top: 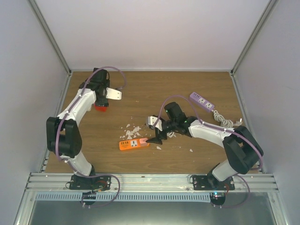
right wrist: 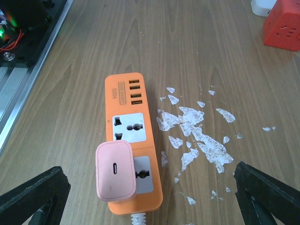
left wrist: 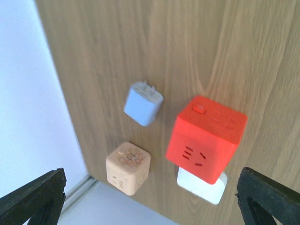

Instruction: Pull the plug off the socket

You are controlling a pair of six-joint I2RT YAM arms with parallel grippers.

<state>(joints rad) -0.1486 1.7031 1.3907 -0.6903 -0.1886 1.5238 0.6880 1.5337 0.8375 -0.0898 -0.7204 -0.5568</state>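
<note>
The right tool (right wrist: 147, 183) hangs with its jaws spread wide and nothing in them, one finger showing at each lower corner of the wrist view. Between those fingers, touched by neither, sits the plug (right wrist: 115, 171). It is a pale block seated in the near socket of the orange power strip (right wrist: 126, 108), which lies flat on the worktop (right wrist: 201, 56) beside a scatter of white flecks (right wrist: 190, 115).

So the pull is not yet begun; this looks like the lining-up before the grasp. Next the right tool likely needs to drop until its fingers flank the plug's sides, close firmly, then draw straight away from the strip's face. The strip looks light and may lift along with the plug. The left tool (left wrist: 151, 190), also open and empty, hovers far off over a red cube (left wrist: 206, 136), so it is no help pinning the strip down.
</note>
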